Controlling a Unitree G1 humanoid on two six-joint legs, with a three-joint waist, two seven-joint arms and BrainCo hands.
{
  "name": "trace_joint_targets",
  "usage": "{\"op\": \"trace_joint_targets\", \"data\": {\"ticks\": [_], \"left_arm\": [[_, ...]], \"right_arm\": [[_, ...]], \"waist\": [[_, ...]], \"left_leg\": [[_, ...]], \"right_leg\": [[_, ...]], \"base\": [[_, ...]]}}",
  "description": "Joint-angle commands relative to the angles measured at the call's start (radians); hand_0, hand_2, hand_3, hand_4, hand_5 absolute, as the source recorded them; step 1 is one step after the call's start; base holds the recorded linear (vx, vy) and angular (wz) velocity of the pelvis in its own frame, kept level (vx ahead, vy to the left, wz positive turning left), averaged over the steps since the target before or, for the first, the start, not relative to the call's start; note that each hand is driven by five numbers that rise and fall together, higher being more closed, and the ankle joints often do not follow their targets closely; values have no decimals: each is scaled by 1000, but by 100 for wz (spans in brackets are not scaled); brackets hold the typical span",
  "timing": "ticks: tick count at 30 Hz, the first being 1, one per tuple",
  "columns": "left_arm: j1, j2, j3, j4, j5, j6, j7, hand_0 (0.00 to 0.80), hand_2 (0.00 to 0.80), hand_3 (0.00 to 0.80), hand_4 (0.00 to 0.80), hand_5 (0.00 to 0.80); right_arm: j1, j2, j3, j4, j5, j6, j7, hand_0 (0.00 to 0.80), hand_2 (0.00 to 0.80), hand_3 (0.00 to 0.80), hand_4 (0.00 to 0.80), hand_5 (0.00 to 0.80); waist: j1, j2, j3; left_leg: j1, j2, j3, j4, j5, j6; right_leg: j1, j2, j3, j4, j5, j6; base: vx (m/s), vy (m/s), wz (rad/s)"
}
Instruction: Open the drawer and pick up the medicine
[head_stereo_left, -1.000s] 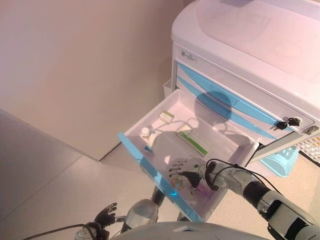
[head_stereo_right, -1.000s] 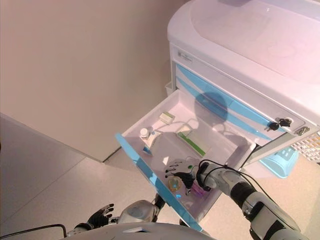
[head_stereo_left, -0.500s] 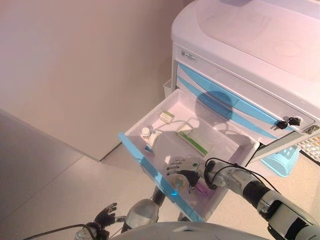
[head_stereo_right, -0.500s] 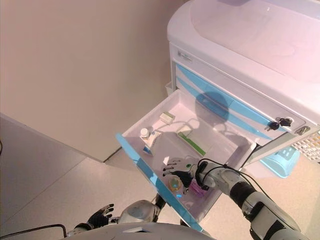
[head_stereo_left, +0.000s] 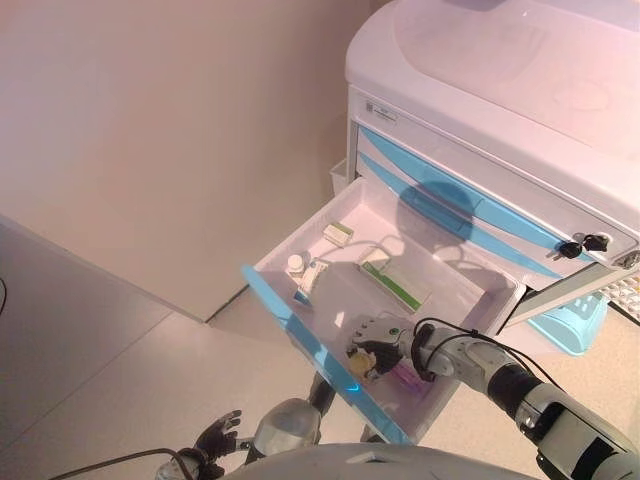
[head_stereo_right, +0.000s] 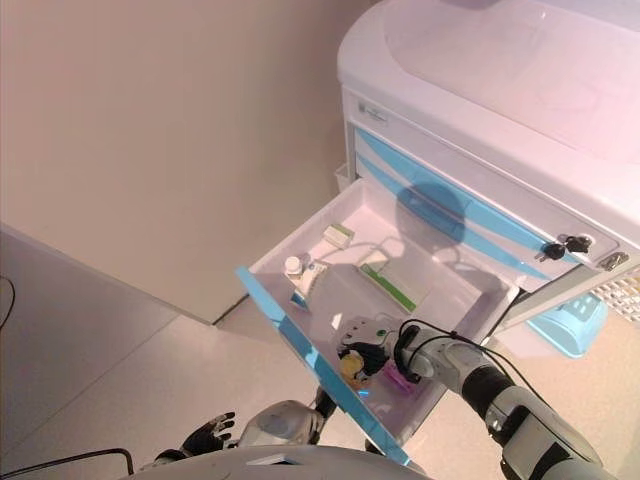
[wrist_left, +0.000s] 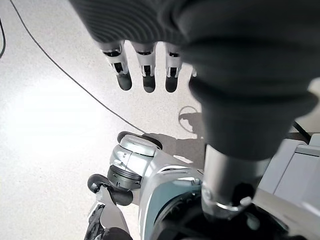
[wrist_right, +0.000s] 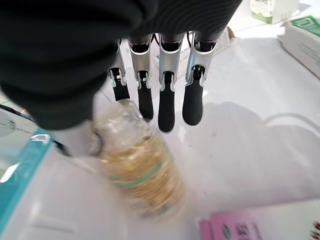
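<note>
A lower drawer of the cart stands pulled out, its blue front (head_stereo_left: 300, 322) nearest me. Inside it, near that front, lies a small clear medicine bottle (wrist_right: 142, 175) with yellow contents. My right hand (head_stereo_left: 380, 335) reaches into the drawer from the right and is curled over the bottle (head_stereo_right: 350, 367), thumb on one side and fingers (wrist_right: 167, 95) on the other. My left hand (head_stereo_left: 218, 436) hangs low above the floor, far from the drawer, with its fingers (wrist_left: 145, 70) straight and holding nothing.
Also in the drawer are a small white bottle (head_stereo_left: 297, 263), a small box (head_stereo_left: 337, 233), a long green-and-white box (head_stereo_left: 395, 283) and a pink packet (wrist_right: 235, 227). The white cart (head_stereo_left: 500, 100) carries keys (head_stereo_left: 585, 243) in its lock. A blue basket (head_stereo_left: 570, 325) hangs at its right side.
My right hand's fingers, spread over the bottle before, have curled round it. The left hand hangs as before; the whole view has shifted slightly.
</note>
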Motion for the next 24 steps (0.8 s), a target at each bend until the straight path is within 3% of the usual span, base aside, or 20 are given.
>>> {"op": "trace_joint_targets", "data": {"ticks": [1, 12, 17, 24], "left_arm": [[-20, 14, -33, 30, 24, -20, 5, 0, 0, 0, 0, 0], [-23, 21, -29, 24, 22, 6, 9, 0, 0, 0, 0, 0], [-7, 34, -21, 4, 6, 20, 11, 0, 0, 0, 0, 0], [14, 45, -5, 9, -22, 10, 7, 0, 0, 0, 0, 0]], "right_arm": [[19, 23, 50, -67, 47, -21, -22, 800, 800, 800, 800, 800], [13, -36, -21, -163, 83, 29, -105, 800, 800, 800, 800, 800], [-42, -147, -128, -347, 244, 66, -80, 800, 800, 800, 800, 800], [-177, -249, -432, -572, 679, 185, -44, 800, 800, 800, 800, 800]], "waist": [[30, -16, -8], [4, -33, -16], [-20, -48, -19], [-70, -62, -27]], "left_leg": [[2, -58, -16, -44, -44, 4], [10, -48, 4, -38, -51, 13], [20, -35, 26, -34, -55, 16], [45, -22, 64, -34, -68, 27]], "right_leg": [[-20, -52, 3, 5, 54, 60], [-18, -44, 30, -4, 72, 68], [-14, -34, 59, -15, 86, 72], [-10, -20, 112, -24, 93, 70]], "base": [[-77, 69, 0], [1, -2, 0], [7, -27, -15], [26, -1, -25]]}}
